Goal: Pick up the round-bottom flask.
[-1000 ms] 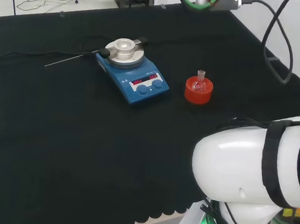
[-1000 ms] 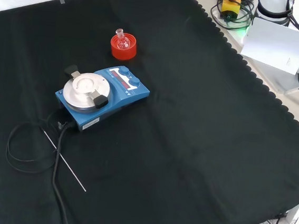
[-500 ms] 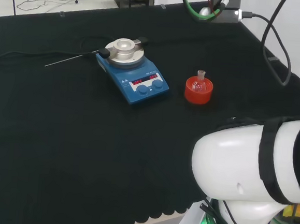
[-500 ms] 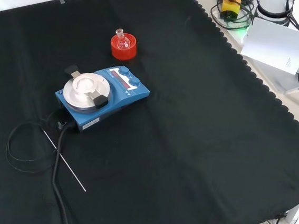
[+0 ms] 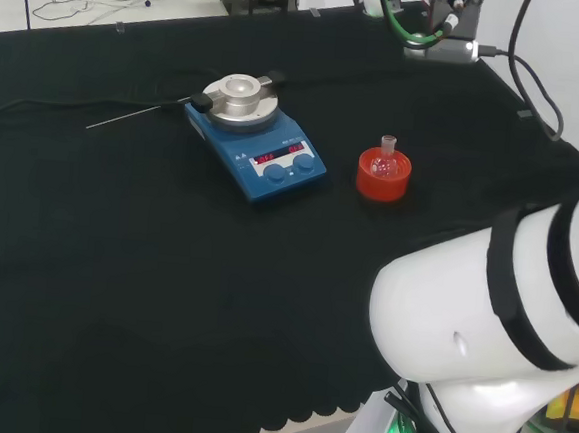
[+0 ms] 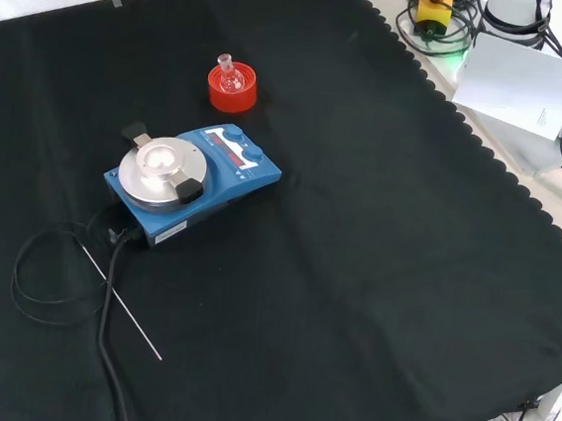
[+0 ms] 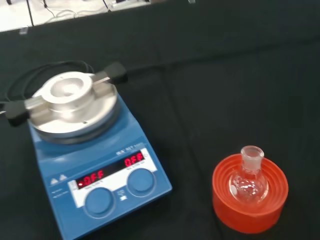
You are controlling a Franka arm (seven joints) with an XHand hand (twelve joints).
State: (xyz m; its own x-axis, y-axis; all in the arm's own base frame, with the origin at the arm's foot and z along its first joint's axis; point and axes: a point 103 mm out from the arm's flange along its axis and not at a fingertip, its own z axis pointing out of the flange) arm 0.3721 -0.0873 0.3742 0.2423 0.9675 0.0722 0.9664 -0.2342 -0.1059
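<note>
One round-bottom flask (image 7: 248,179) is sitting upright in its red stand (image 7: 250,195), at the stirrer's (image 7: 95,160) four o'clock — a glancing reach risks tipping it; hand's fingers: cannot tell.

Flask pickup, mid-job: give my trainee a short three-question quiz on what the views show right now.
1. True or false: the flask lies on its side on the cloth.
2. What does the flask sit in? A) a cork ring B) a red stand C) the hotplate's metal top
3. Fill in: in the head view, the flask stands to the ____ of the hotplate.

Key: 1. False; it stands upright, neck up, in its stand. 2. B. 3. right.
</note>
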